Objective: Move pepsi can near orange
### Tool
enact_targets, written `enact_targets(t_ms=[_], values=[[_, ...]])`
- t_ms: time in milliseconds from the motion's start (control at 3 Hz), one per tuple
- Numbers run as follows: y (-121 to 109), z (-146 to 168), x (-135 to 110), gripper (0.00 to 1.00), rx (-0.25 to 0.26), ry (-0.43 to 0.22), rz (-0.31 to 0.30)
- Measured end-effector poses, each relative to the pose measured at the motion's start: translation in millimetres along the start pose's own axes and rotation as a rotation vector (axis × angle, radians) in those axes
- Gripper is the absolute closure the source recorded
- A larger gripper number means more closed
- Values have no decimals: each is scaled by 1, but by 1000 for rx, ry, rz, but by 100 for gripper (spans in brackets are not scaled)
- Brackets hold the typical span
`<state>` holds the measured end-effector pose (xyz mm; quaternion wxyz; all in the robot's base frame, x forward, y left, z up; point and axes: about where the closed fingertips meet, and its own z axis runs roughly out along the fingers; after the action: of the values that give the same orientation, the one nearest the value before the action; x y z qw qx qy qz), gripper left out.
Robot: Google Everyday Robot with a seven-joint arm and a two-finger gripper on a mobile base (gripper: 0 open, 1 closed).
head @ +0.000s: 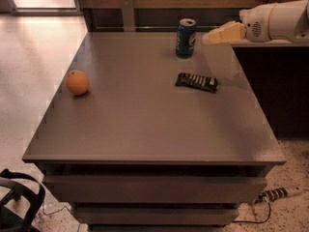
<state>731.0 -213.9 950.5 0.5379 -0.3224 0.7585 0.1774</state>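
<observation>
The pepsi can (186,37) stands upright near the far edge of the grey table (145,124), dark blue with a silver top. The orange (77,82) lies near the table's left edge, far to the left of the can. My gripper (208,36) reaches in from the right on a white arm (277,21). Its pale yellow fingers point left, with the tips a short way right of the can, at about its height and not touching it.
A flat black snack bar wrapper (196,81) lies on the table in front of the can. A dark counter (275,81) adjoins the table's right side. A metal post (127,13) stands at the back edge. A power strip (277,194) lies on the floor.
</observation>
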Motion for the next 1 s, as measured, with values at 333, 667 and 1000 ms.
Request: enact_targets(t_ms=[333,667,1000], values=[[-5,31,1,0,6,-16,17],[-8,59,4,0,1,-26,30],[-12,83,9,0,4,-44,51]])
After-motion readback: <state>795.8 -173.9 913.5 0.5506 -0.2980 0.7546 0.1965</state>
